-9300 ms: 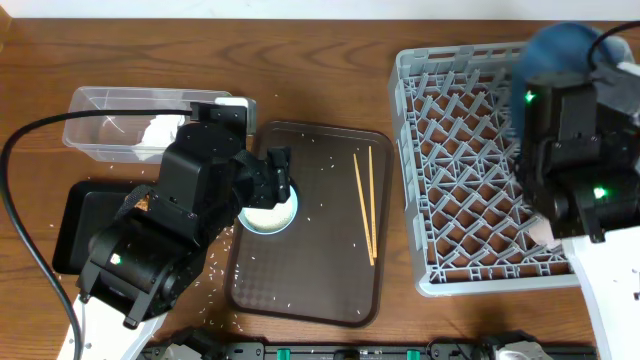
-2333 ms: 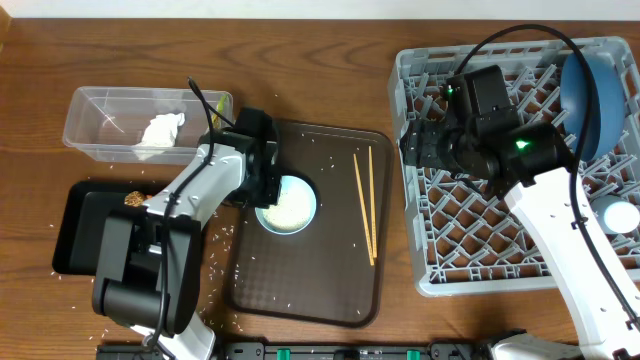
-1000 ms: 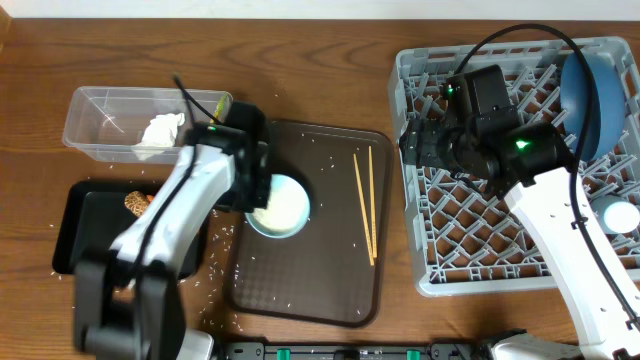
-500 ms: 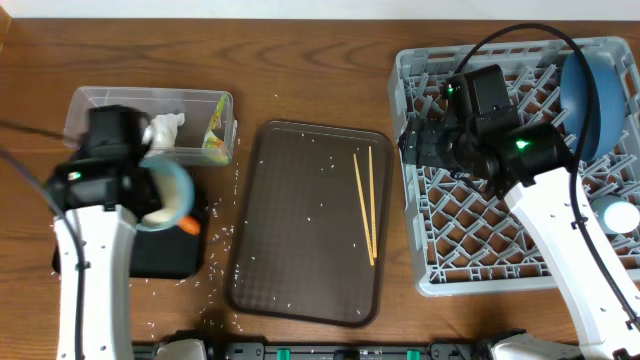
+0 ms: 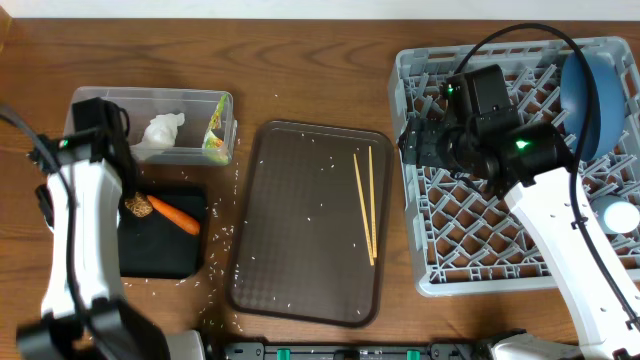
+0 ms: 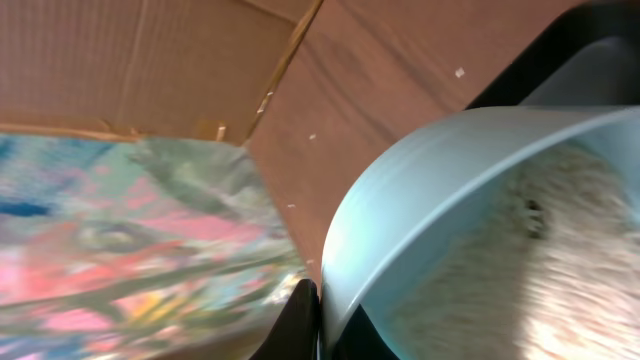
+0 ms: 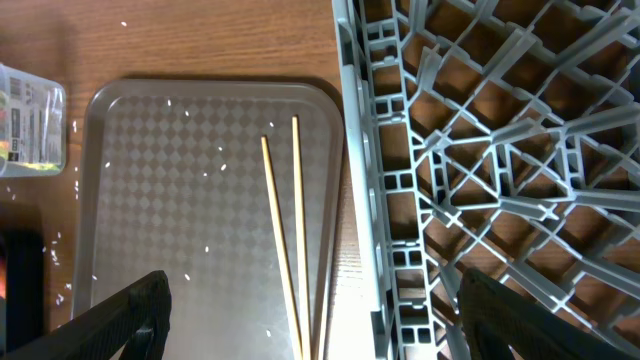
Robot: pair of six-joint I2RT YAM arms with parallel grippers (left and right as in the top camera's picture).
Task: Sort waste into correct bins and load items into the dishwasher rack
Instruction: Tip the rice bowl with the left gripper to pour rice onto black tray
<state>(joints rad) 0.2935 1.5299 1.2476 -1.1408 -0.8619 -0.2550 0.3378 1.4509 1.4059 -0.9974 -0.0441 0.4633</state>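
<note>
My left gripper point(image 6: 318, 322) is shut on the rim of the small pale blue bowl point(image 6: 450, 190), which is tilted and holds white rice point(image 6: 545, 270). From above, the left arm point(image 5: 80, 190) stands at the black tray's point(image 5: 165, 250) left end and hides the bowl. On that tray lie an orange carrot point(image 5: 175, 214) and a brown lump point(image 5: 137, 207). The clear tub point(image 5: 100, 105) holds a tissue point(image 5: 163, 130) and a wrapper point(image 5: 213, 140). My right gripper point(image 7: 320, 320) hangs open over the grey rack's point(image 5: 480, 190) left edge, to the right of the chopsticks point(image 7: 285, 240).
The brown serving tray point(image 5: 300, 250) lies mid-table with the chopsticks point(image 5: 365, 205) and stray rice on it. More grains point(image 5: 215, 262) dot the wood by the black tray. A dark-blue plate point(image 5: 590, 85) stands upright in the rack, a cup point(image 5: 618, 215) beside it.
The left arm has lifted the bowl off the brown tray and swung it left across the black tray. The carrot and lump now show. The right arm has moved left and down, and its gripper has opened.
</note>
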